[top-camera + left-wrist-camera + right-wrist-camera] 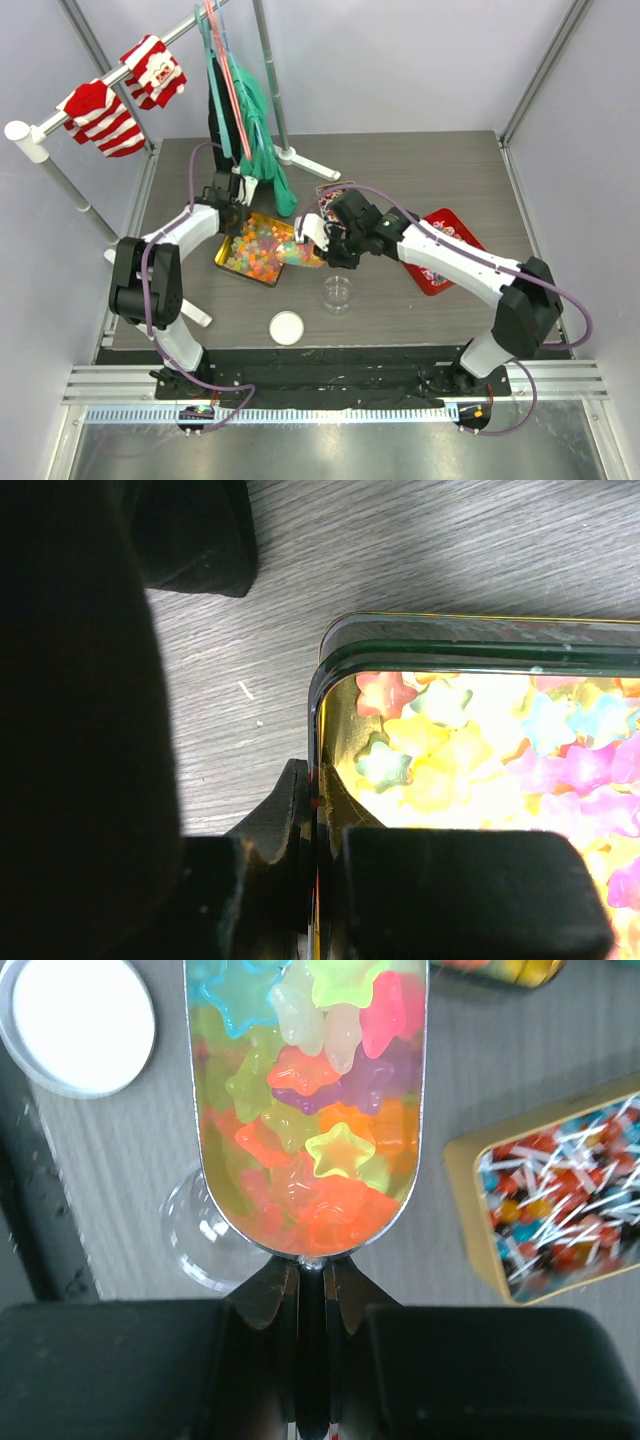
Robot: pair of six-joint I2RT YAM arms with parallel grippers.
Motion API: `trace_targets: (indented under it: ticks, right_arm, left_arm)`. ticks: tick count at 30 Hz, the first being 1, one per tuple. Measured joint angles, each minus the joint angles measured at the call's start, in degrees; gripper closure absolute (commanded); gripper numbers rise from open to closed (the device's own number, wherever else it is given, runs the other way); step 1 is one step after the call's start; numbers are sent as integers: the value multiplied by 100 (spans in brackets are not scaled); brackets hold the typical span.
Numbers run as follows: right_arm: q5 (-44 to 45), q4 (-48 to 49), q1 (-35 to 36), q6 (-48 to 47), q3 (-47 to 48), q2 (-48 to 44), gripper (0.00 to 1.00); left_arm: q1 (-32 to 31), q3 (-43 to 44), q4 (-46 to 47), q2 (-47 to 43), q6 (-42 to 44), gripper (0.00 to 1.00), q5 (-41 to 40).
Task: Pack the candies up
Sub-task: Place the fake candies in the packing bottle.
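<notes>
As I view it remotely: left gripper, jaws pinched on the wall of the gold tin holding star candies; right gripper, jaws nearly closed on the handle of a silver scoop heaped with candies, clear jar in full view on its near side.

The right gripper is clamped tight on the thin handle of a metal scoop, which reaches away to the left. The scoop is heaped with glossy star-shaped candies in orange, yellow, green, pink, purple and blue. Partly under its handle end, on the near side, stands a clear cup on the grey table. A white lid lies further left on that near side. On the far side sits a gold tin of wrapped candies.
</notes>
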Motion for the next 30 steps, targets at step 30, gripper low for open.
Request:
trace_targets:
  ticks: [30]
  right_arm:
    - [1187,-778,0,-654,-2273,-2203,99]
  left_arm:
    - [367,-81,83,31,68,100,262]
